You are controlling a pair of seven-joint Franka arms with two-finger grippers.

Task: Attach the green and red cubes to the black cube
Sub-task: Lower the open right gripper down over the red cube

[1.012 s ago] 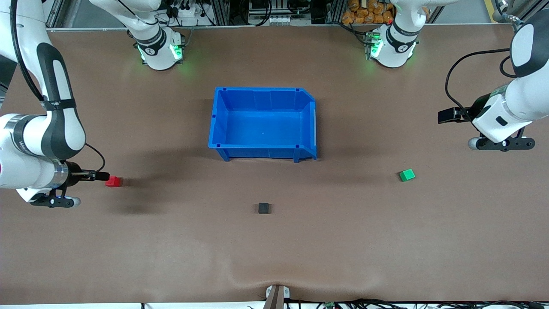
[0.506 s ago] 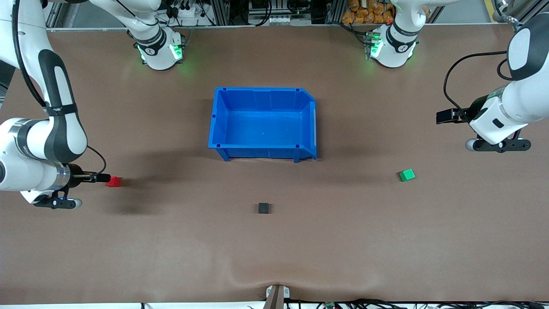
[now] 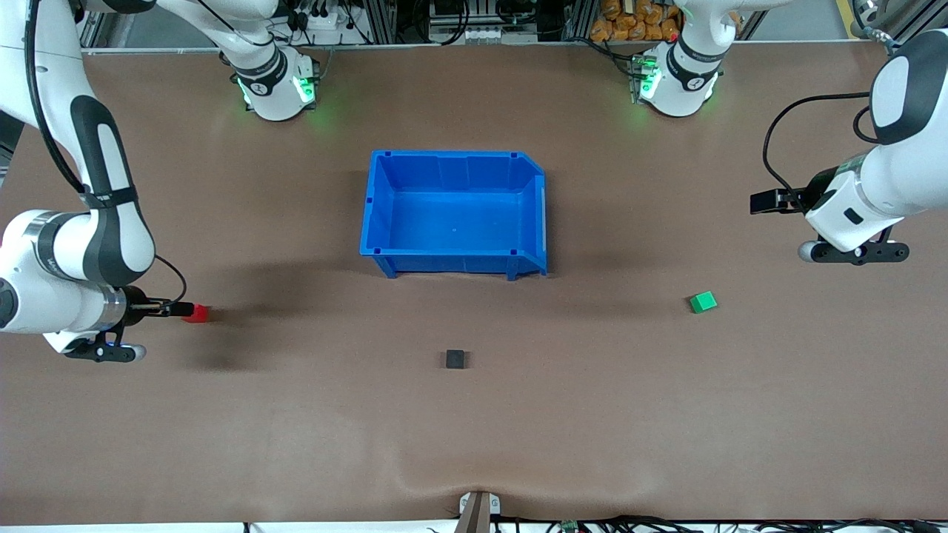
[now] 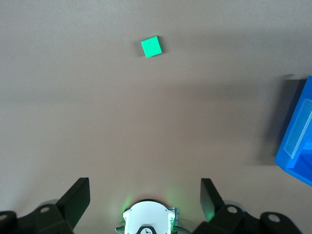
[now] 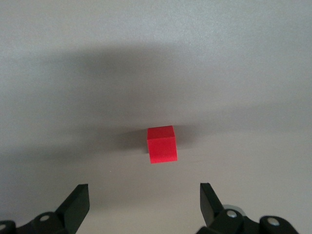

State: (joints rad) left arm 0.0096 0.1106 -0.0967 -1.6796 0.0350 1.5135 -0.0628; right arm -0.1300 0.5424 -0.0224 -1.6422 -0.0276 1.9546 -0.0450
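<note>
Right gripper (image 5: 141, 204), jaws apart, is held just above red cube (image 3: 197, 314), toward right arm's end from blue bin (image 3: 453, 260). Black cube (image 3: 455, 360) is seen nearer cam than bin, front view only. Green cube (image 3: 703, 302) lies apart from open left gripper (image 4: 144, 200).

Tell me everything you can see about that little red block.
The red cube is small, solid bright red, matte and smooth with crisp edges. It sits flat on the brown table toward the right arm's end, casting a soft shadow. Nothing grips it: the right end effector hangs over it, fingers open.
</note>
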